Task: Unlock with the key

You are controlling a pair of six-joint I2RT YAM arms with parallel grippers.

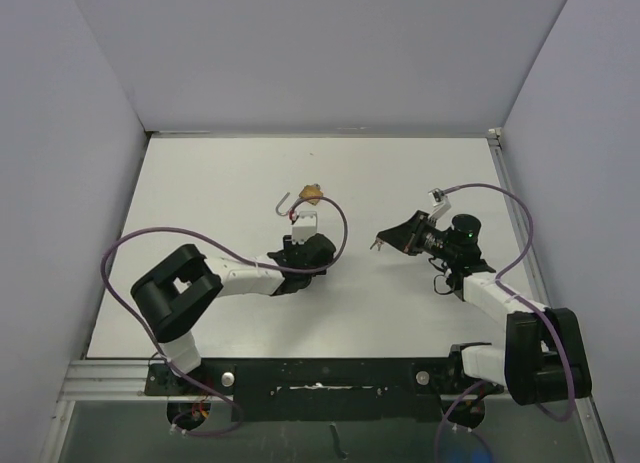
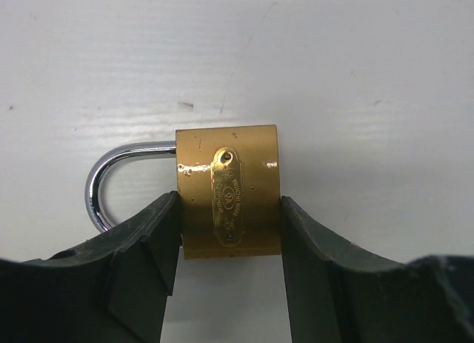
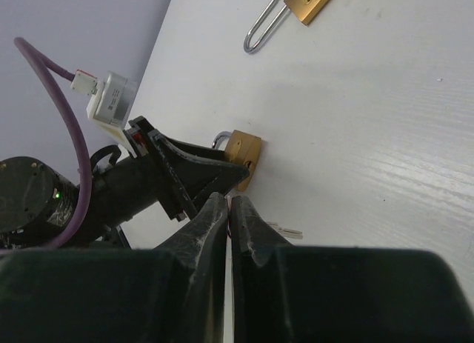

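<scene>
A brass padlock [image 2: 228, 187] with a chrome shackle [image 2: 100, 184] is held tilted just over the white table. My left gripper [image 2: 229, 206] is shut on it, one black finger [image 2: 152, 243] against each side of the body. In the right wrist view the same padlock [image 3: 244, 152] pokes out of the left gripper [image 3: 196, 169]. My right gripper [image 3: 228, 200] is shut, its tips a short way from that padlock. A thin silver key [image 3: 287, 231] sticks out sideways from between its fingers. From above, the right gripper [image 1: 385, 241] points left at the left gripper [image 1: 302, 231].
A second brass padlock [image 3: 311, 2] lies loose on the table beyond the left gripper, and shows from above as well [image 1: 310, 194]. Purple cables loop over both arms. Grey walls [image 1: 100, 133] close the table on the left, back and right.
</scene>
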